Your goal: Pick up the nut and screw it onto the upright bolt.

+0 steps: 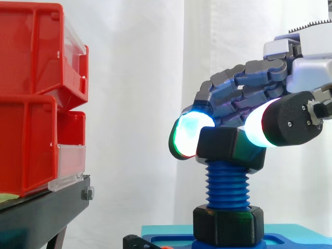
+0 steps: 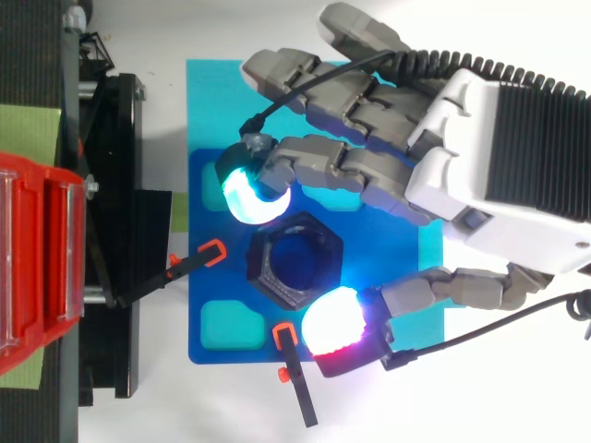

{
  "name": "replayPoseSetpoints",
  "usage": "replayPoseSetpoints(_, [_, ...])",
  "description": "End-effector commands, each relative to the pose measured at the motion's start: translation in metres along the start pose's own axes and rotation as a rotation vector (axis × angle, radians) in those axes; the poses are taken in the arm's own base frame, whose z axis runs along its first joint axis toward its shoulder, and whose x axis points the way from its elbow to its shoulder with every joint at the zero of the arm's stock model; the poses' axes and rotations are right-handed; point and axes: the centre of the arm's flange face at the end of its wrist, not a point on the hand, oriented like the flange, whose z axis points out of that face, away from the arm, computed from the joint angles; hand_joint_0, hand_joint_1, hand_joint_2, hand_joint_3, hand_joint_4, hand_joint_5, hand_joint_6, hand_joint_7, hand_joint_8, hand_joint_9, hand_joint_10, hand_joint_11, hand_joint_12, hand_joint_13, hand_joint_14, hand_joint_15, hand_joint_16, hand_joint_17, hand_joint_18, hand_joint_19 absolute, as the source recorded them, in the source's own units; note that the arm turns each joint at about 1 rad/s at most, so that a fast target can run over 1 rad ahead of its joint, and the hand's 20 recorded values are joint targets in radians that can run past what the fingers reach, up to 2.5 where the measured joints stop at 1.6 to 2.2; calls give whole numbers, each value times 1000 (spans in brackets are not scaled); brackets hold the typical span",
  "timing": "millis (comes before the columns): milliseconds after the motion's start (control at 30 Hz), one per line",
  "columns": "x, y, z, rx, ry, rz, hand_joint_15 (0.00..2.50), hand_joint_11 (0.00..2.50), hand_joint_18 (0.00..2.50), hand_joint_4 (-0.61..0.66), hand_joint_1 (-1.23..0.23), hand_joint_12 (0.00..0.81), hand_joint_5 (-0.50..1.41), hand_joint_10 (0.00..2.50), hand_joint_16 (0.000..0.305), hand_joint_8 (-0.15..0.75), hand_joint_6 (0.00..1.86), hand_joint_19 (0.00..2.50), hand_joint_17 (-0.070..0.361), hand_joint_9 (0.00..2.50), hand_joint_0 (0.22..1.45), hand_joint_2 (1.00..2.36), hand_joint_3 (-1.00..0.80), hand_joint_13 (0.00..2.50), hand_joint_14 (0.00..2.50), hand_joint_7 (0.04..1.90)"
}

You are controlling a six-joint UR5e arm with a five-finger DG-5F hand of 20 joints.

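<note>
- The hand (image 2: 489, 175) has its fingers (image 1: 193, 136) and thumb closed around the black nut (image 1: 226, 147).
- The nut sits atop the upright blue bolt (image 1: 227, 184).

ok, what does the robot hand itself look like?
The robot hand has grey segmented fingers, a white palm housing with a black ribbed back, and thick glowing pads, lit cyan-white and white with a red edge.

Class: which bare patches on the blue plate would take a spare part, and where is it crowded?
Free: the cyan pocket between black stand and lower orange-tipped clamp. Crowded: around the black hexagonal nut, pinched by the hand.
</note>
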Motion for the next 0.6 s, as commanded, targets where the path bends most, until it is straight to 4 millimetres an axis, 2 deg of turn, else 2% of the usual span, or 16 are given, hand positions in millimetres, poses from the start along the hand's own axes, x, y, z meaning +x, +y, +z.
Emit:
replayPoseSetpoints(0, [0, 0, 0, -1, -3, 2, 0, 0, 0, 204, -724, 344, -239, 0, 48, 229, 503, 0, 109, 0, 465, 1000, -500, 0, 0, 921])
replayPoseSetpoints(267, [0, 0, 0, 0, 0, 0, 0, 0, 0, 225, -658, 400, -254, 0, 60, 273, 502, 0, 134, 0, 346, 1000, -500, 0, 0, 854])
replayPoseSetpoints(567, [0, 0, 0, 2, 0, -1, 0, 0, 0, 219, -704, 404, -261, 0, 61, 273, 502, 0, 137, 0, 333, 1000, -500, 0, 0, 850])
